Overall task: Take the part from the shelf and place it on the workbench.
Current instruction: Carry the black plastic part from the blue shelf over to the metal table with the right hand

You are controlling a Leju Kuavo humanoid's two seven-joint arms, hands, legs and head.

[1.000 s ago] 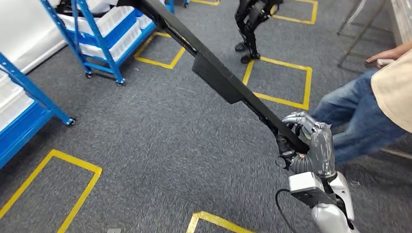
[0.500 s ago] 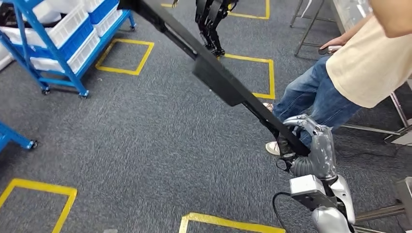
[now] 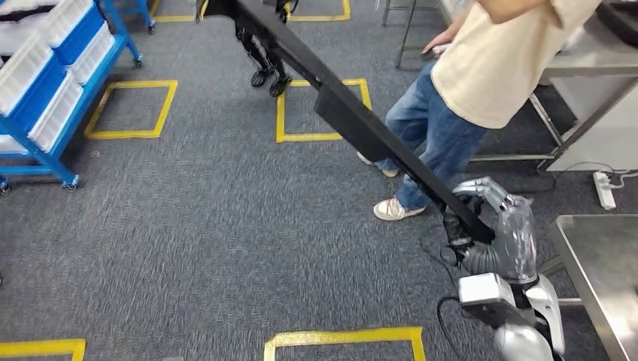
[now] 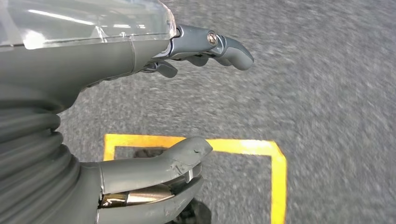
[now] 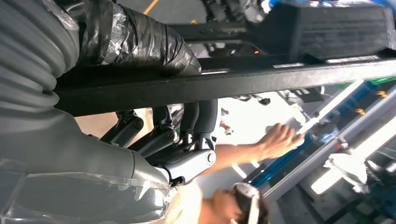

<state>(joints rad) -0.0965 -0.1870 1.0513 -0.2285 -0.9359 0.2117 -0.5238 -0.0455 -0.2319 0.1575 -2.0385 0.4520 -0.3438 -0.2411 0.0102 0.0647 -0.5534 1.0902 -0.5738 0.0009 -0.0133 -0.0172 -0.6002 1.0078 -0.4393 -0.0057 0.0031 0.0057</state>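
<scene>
From the head view, the right hand (image 3: 496, 226) is wrapped around one end of a long black part (image 3: 361, 128). The part is a thin bar with a wider flat block near its middle. It sticks out from the hand and slants up and away over the grey carpet floor (image 3: 211, 226), going all the way to the top edge of the picture. A person (image 3: 466, 90) in a cream shirt and blue jeans stands just past the part, very near the hand. A metal workbench (image 3: 602, 263) shows its corner at the right edge, close beside the robot's arm. A blue shelf cart (image 3: 45, 90) with white and blue bins stands far off to the left. Yellow tape squares (image 3: 132, 109) are stuck on the floor. Black robot legs (image 3: 263, 60) stand far back, behind the part.

From the left wrist view, the left hand (image 4: 154, 107) holds nothing. Its thumb and fingers are apart, with a wide gap between them. Below it is the grey carpet with a yellow tape square (image 4: 275, 168).

From the right wrist view, the right hand (image 5: 154, 107) has its dark fingers (image 5: 196, 126) curled tight around the black bar of the part (image 5: 280, 79). The wide block of the part sits farther along the bar. The person's arm (image 5: 252, 149) reaches out behind the hand.
</scene>
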